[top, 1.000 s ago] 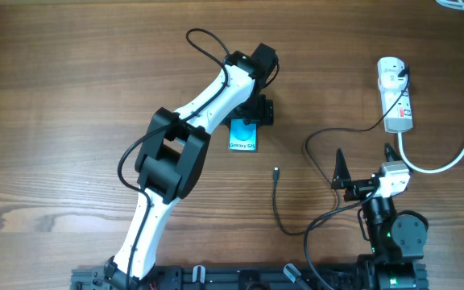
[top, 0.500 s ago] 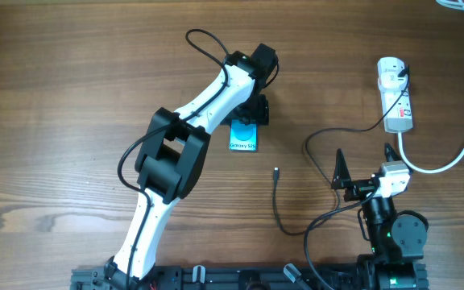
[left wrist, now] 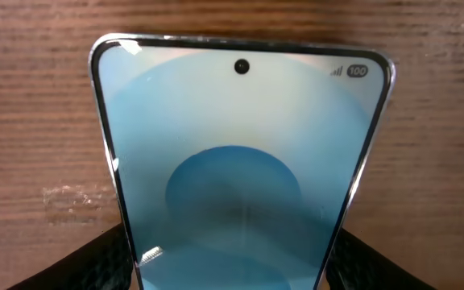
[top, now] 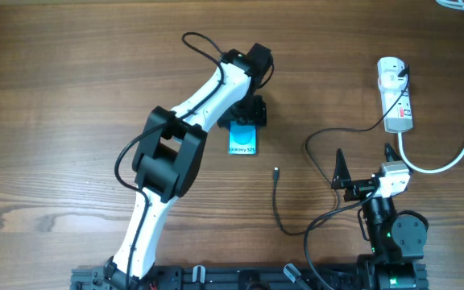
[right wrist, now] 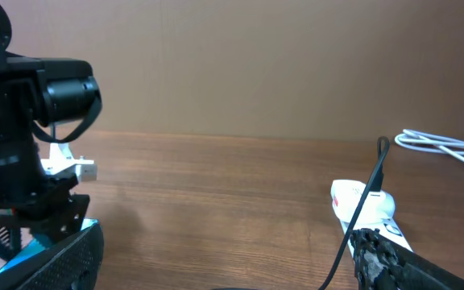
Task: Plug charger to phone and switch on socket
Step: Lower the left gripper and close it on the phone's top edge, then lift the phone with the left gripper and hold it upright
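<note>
The phone point(top: 242, 138) lies flat on the table with its cyan screen up, and it fills the left wrist view point(left wrist: 240, 161). My left gripper point(top: 248, 113) is at the phone's far end, with a black finger point(left wrist: 79, 264) pressed against each long edge. The charger, a thin black cable, ends in a metal-tipped plug point(top: 275, 171) that lies loose on the table to the right of the phone. The white socket point(top: 395, 95) lies at the far right with a black plug in it, and it also shows in the right wrist view point(right wrist: 361, 201). My right gripper point(top: 365, 171) is open, empty and off the table.
The charger cable point(top: 283, 224) curls forward, passes my right gripper and loops back up to the socket. A thicker white lead point(top: 457, 157) runs from the socket off the right edge. My left arm point(top: 184, 153) crosses the middle of the table.
My left gripper has shifted slightly to the left. The phone has turned a little straighter and slid slightly toward the front. The right arm and the cable have not moved.
</note>
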Controlling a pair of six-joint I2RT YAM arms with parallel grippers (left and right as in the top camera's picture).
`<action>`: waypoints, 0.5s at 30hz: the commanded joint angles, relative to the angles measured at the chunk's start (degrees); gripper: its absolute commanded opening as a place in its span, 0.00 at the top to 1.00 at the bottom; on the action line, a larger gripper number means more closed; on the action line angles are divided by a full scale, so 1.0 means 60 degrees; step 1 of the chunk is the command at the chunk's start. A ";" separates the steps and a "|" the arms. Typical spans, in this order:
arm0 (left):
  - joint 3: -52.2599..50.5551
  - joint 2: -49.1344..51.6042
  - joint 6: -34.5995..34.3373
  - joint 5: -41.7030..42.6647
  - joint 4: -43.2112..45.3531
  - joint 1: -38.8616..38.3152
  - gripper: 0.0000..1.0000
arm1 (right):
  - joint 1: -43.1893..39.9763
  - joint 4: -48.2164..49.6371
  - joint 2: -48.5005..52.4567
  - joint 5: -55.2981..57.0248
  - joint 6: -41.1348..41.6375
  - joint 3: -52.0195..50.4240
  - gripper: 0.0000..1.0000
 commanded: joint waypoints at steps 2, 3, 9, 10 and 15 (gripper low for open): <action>-0.0044 -0.1530 -0.0051 0.1781 -0.0550 0.0667 0.25 | 0.0047 0.0018 -0.0051 0.0135 0.0055 -0.0007 0.00; -0.0044 -0.1803 -0.0051 0.2295 -0.0780 0.0834 0.25 | 0.0047 0.0018 -0.0051 0.0135 0.0055 -0.0007 0.00; -0.0047 -0.2594 0.0007 0.5592 -0.2335 0.1778 0.26 | 0.0047 0.0018 -0.0055 0.0135 0.0055 -0.0007 0.00; -0.0047 -0.2605 0.0612 0.6696 -0.2725 0.1993 0.29 | 0.0047 0.0018 -0.0055 0.0135 0.0055 -0.0007 0.00; -0.0047 -0.2605 0.1993 1.0109 -0.3778 0.2637 0.33 | 0.0047 0.0018 -0.0051 0.0135 0.0055 -0.0007 0.00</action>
